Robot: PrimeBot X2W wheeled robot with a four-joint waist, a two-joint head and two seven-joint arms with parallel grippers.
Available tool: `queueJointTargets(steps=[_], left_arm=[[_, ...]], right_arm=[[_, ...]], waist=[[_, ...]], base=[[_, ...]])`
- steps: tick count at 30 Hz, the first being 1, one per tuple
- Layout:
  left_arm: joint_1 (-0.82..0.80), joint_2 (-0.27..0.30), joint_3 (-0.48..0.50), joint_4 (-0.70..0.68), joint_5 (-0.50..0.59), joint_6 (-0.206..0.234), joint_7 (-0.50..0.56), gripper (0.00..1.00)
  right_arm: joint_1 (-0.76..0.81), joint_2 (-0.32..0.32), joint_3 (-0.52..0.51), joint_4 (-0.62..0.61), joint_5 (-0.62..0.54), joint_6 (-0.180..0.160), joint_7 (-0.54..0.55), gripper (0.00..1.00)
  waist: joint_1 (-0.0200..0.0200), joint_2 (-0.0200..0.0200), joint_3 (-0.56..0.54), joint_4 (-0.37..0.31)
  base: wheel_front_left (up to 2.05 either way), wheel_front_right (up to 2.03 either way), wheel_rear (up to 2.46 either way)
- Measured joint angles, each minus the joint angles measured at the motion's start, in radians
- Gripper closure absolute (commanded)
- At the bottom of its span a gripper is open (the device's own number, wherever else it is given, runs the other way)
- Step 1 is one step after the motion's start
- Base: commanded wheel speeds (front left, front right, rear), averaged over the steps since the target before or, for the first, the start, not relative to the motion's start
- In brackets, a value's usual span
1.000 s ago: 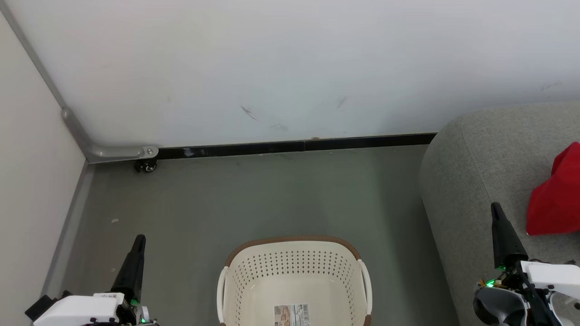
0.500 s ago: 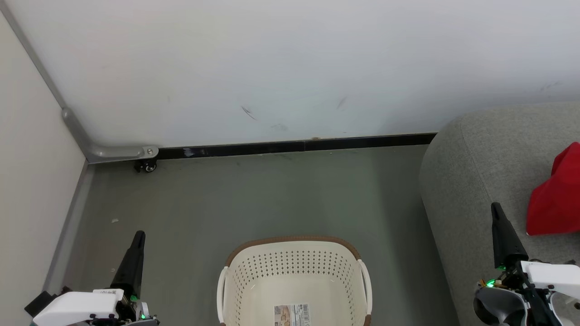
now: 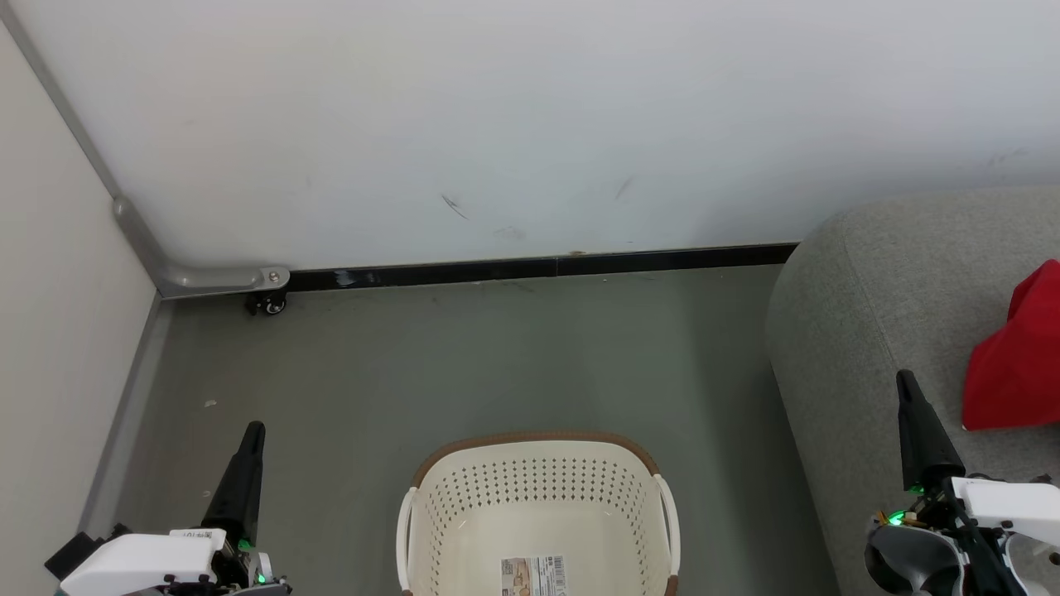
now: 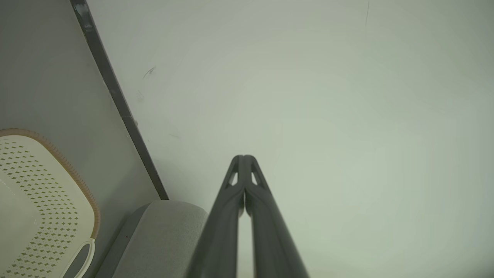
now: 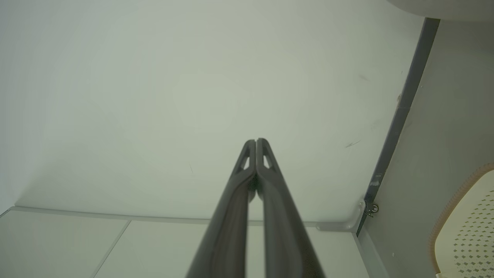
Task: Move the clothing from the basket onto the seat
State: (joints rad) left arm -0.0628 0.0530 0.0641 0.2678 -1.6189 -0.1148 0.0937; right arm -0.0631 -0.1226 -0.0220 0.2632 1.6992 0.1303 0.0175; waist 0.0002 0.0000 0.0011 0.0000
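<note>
Wall [image 3: 530, 124], white, scuffed; black skirting [image 3: 538, 266] at its foot. Floor [image 3: 464, 356], grey. Seat [image 3: 878, 298], grey fabric, right of basket. Basket [image 3: 530, 436], cream, brown rim, bare bottom showing. Clothing [image 3: 1014, 364], red, lying on seat. Left gripper [image 3: 254, 430] and right gripper [image 3: 905, 379], fingers pressed together, holding nothing, flanking basket. Label [image 3: 534, 577] on basket bottom, print unreadable. Caster [image 3: 269, 305], by the wall corner.

You have open floor [image 3: 497, 364] between the basket [image 3: 538, 484] and the wall [image 3: 530, 124]; the seat [image 3: 869, 331] blocks your right, a caster [image 3: 267, 305] sits in the left corner.
</note>
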Motion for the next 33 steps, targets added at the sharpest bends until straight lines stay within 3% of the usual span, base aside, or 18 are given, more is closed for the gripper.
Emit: queueJointTargets(steps=[33], left_arm=[[0.000,0.000,0.001,0.002,0.000,-0.001,0.000,1.00]], right_arm=[[0.000,0.001,-0.002,0.000,0.000,0.000,0.000,1.00]], waist=[[0.0000,0.0000,0.000,0.000]], base=[[0.00,0.00,0.00]])
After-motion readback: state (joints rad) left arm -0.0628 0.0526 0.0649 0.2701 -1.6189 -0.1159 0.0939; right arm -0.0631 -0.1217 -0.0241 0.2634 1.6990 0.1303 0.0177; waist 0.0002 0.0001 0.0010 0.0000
